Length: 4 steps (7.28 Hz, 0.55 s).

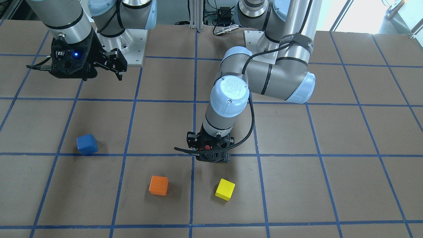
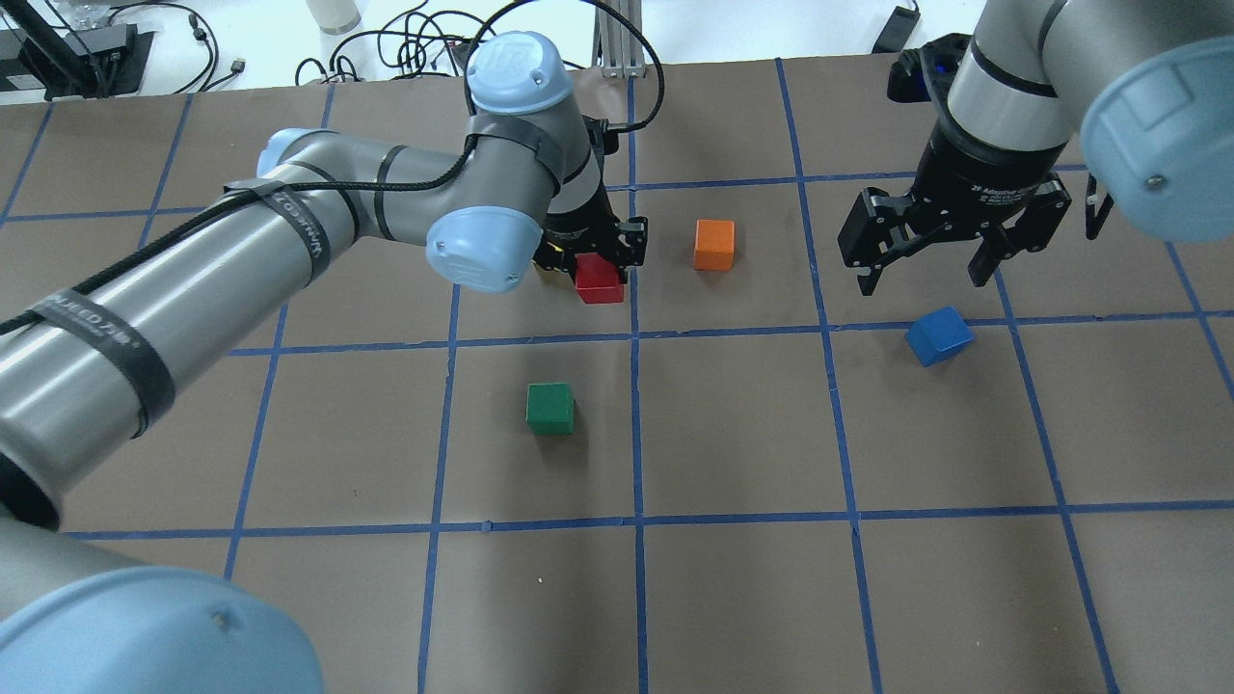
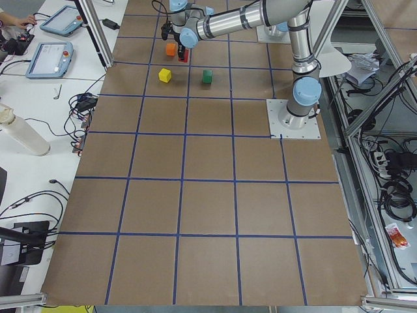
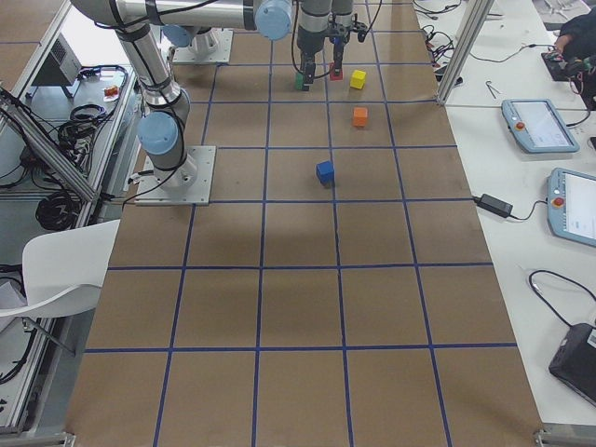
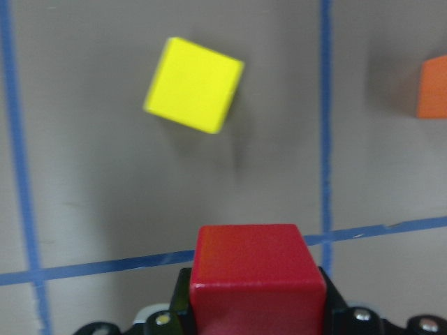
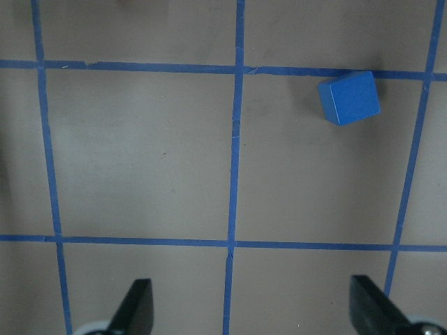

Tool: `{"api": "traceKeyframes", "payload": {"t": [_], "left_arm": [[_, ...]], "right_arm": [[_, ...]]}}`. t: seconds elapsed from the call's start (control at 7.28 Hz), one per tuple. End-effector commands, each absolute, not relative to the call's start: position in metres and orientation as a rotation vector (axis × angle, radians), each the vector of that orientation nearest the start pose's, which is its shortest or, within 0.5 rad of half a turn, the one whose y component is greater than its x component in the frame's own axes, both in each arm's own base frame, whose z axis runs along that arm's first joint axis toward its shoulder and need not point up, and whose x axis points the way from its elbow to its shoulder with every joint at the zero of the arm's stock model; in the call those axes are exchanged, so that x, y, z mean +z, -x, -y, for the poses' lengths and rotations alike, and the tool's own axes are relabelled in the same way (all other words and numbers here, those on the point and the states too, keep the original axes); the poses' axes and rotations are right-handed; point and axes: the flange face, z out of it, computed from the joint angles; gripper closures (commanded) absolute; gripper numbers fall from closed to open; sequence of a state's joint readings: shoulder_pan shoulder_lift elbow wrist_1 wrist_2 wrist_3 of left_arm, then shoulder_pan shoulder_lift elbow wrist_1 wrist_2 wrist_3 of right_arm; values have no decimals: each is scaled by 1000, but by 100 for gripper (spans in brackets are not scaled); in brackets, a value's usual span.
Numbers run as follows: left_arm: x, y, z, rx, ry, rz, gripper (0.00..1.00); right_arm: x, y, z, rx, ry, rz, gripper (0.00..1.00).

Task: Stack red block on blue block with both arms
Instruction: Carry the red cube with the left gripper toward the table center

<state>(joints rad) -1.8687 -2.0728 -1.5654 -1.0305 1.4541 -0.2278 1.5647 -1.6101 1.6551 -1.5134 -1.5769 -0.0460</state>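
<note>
Orange cube sits square on the far side of the brown taped table, yellow cube askew to its left, green cube nearer, all apart.

The left arm is stretching in from 8 o'clock in the overhead view toward the middle. Its forearm is sloping down and its wrist is bending down, so that the left tool is pointing straight downward, its jaws pressing on opposite sides of the red block. The right arm is coming in from 2 o'clock in that view with its wrist also turning downward, and the right tool is hanging at about 3 o'clock from the left tool, its two fingers standing wide apart.
</note>
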Motion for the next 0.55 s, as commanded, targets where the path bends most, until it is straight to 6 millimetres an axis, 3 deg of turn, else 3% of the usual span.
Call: {"api": "traceKeyframes", "payload": {"t": [0.0, 0.14, 0.41], "left_arm": [[202, 360, 573, 44, -154, -3232, 100], [203, 360, 580, 4, -152, -3213, 97], [197, 360, 575, 19, -143, -3207, 1]], "right_arm": [[460, -129, 465, 162, 61, -3140, 0], [461, -130, 465, 159, 63, -3140, 0], [461, -131, 465, 159, 63, -3141, 0]]}}
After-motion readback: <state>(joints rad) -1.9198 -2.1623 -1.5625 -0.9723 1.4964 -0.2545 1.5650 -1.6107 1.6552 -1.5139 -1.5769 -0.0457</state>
